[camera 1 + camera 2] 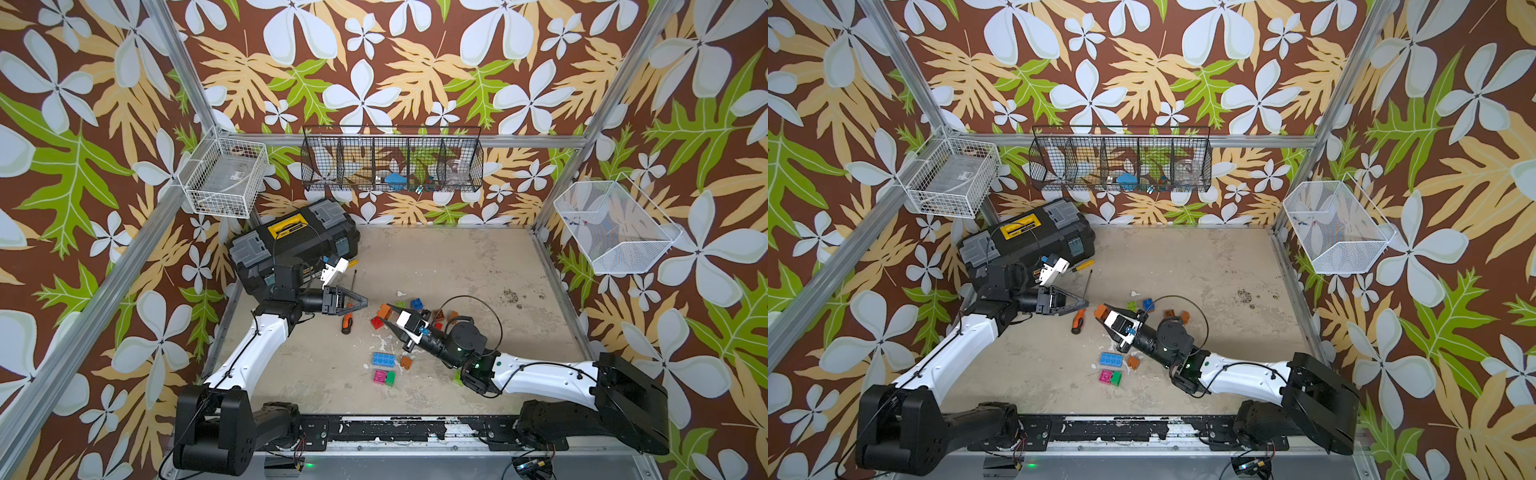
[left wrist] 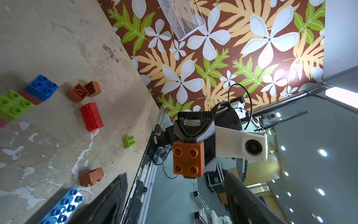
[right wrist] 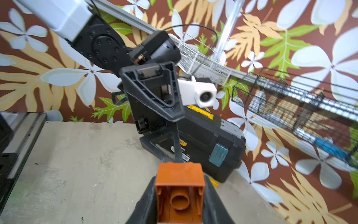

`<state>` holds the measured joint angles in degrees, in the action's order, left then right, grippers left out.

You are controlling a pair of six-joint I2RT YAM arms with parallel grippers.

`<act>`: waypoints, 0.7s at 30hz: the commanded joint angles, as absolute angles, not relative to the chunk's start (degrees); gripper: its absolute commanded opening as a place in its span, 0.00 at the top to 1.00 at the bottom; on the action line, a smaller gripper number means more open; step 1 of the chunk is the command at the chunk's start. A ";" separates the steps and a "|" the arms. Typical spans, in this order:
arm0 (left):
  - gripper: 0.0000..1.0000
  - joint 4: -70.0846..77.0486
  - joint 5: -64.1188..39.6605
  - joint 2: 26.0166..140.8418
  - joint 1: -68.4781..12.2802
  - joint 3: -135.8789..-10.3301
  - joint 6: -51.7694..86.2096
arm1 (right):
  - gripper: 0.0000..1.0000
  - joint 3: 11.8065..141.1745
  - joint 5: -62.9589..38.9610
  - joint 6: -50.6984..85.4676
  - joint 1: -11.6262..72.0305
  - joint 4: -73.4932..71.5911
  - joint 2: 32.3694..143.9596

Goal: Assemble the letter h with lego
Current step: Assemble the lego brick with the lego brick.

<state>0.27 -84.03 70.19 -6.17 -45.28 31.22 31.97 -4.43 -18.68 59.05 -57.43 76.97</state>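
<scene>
Right hand point(image 1: 390, 321) was clenched on an orange brick point(image 3: 180, 174), raised off the desk point(image 1: 457, 270), studs turned toward the left hand point(image 1: 362, 301). Left hand's fingers point(image 2: 116, 194) stood apart, nothing between them. Other lego point(image 2: 91, 116) lay loose on the desk between the arms: long blue brick point(image 1: 385, 359), pink cube point(image 1: 379, 376) touching green cube point(image 1: 390, 378). Screwdriver point(image 1: 347, 323) lay near the left hand.

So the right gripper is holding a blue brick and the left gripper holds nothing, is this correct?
No, the colour is wrong: the right gripper holds an orange brick, not a blue one, as the left wrist view shows. The left gripper does hold nothing.
</scene>
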 commanded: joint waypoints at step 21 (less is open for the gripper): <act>0.66 7.21 -89.91 70.18 -10.78 -45.17 35.72 | 0.72 37.40 -10.53 -25.66 59.11 -62.87 84.61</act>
<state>6.15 -88.77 70.43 -10.63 -45.15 36.69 37.26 -10.72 -25.63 59.11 -61.25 84.12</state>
